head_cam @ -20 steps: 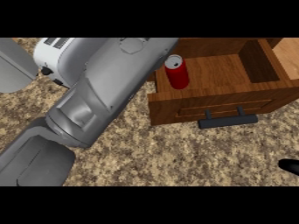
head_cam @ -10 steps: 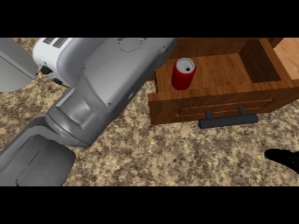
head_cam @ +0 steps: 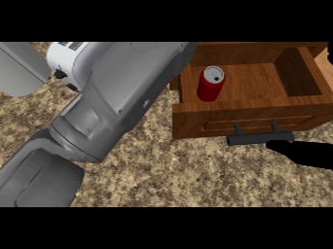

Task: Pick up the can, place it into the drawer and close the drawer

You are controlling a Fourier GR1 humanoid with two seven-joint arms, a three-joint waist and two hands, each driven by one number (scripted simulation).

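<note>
Speckled brown stone counter (head_cam: 191, 175) fills the head view, with a bare wooden strip at the far left edge. Across it slants the grey left forearm (head_cam: 119, 97); its hand is out of sight. An open wooden drawer (head_cam: 259, 119) holds the red can (head_cam: 210, 84) upright inside near its left wall. Just beside the dark drawer handle (head_cam: 259, 139), the black right hand (head_cam: 317, 154) shows; whether its fingers are spread or curled cannot be told.

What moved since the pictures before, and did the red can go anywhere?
The right hand moved up from the lower right corner toward the drawer's dark handle, its fingertips now right beside it. The red can stayed standing inside the open wooden drawer. The big grey left arm barely moved.
</note>
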